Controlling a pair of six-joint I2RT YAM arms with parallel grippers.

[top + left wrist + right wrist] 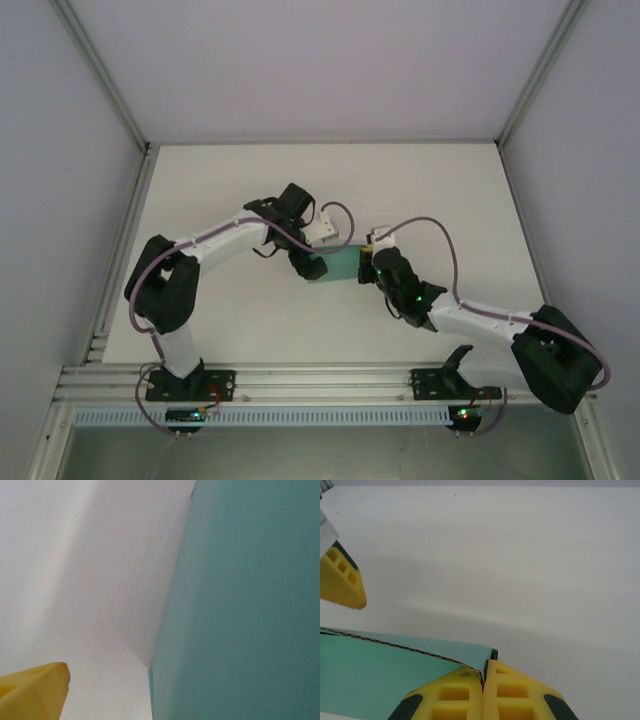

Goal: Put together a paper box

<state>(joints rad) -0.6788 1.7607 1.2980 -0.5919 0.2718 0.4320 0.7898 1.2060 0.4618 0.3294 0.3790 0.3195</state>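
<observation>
The teal-green paper box (343,264) lies on the white table between my two grippers. My right gripper (483,674) is shut on a thin corrugated wall of the paper box (380,675) at its right end; in the top view the right gripper (370,268) is at that end. At the box's left end sits my left gripper (312,266). In the left wrist view a teal face of the paper box (240,605) is very close. One yellow finger (30,692) stands well off it, with bare table between. That same finger (340,580) also hangs clear of the card.
The white table (250,190) stretches out behind and to both sides of the box. Grey walls and metal posts enclose it. An aluminium rail (320,382) runs along the near edge by the arm bases.
</observation>
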